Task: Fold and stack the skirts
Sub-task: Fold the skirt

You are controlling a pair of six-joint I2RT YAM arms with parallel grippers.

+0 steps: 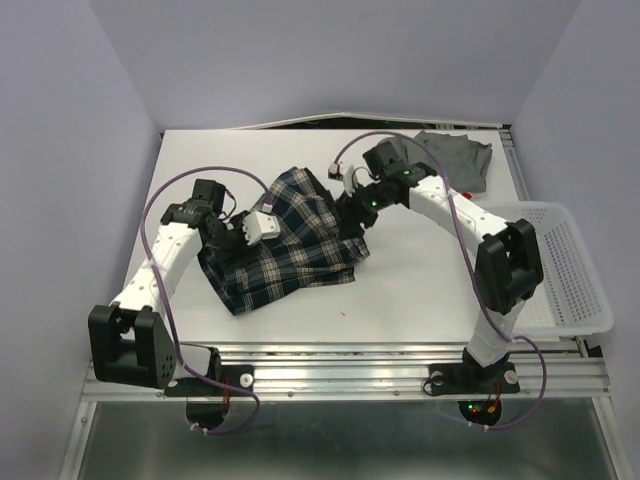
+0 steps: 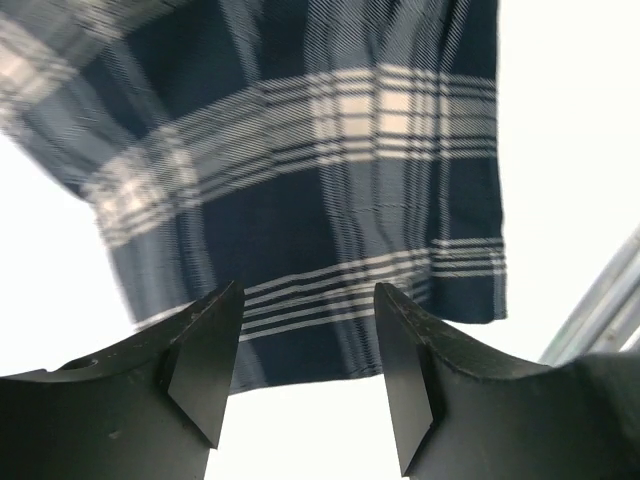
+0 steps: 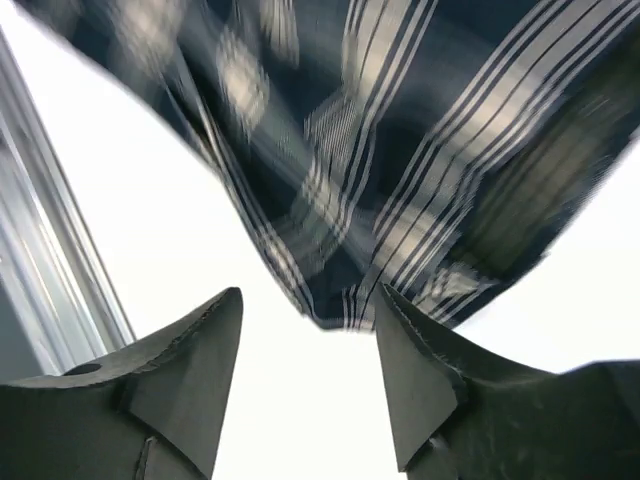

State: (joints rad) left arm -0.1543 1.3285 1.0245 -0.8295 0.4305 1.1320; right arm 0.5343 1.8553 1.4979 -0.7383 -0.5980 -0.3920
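Observation:
The plaid skirt [image 1: 295, 245] lies rumpled in the middle of the white table [image 1: 420, 290]. My left gripper [image 1: 228, 243] hovers at its left edge, open and empty. In the left wrist view the skirt's hem [image 2: 330, 200] lies just ahead of my gripper [image 2: 305, 370], with bare table between the fingers. My right gripper [image 1: 356, 213] hovers at the skirt's right edge, open and empty. In the right wrist view a point of the skirt [image 3: 400, 150] lies just ahead of my gripper [image 3: 310, 380]. The grey skirt [image 1: 455, 158] lies crumpled at the back right. The white and red skirt is out of view.
A white mesh basket [image 1: 565, 265] stands at the table's right edge, beside the right arm. A metal rail [image 1: 400, 365] runs along the near edge. It also shows in the left wrist view [image 2: 600, 310] and the right wrist view [image 3: 50, 250].

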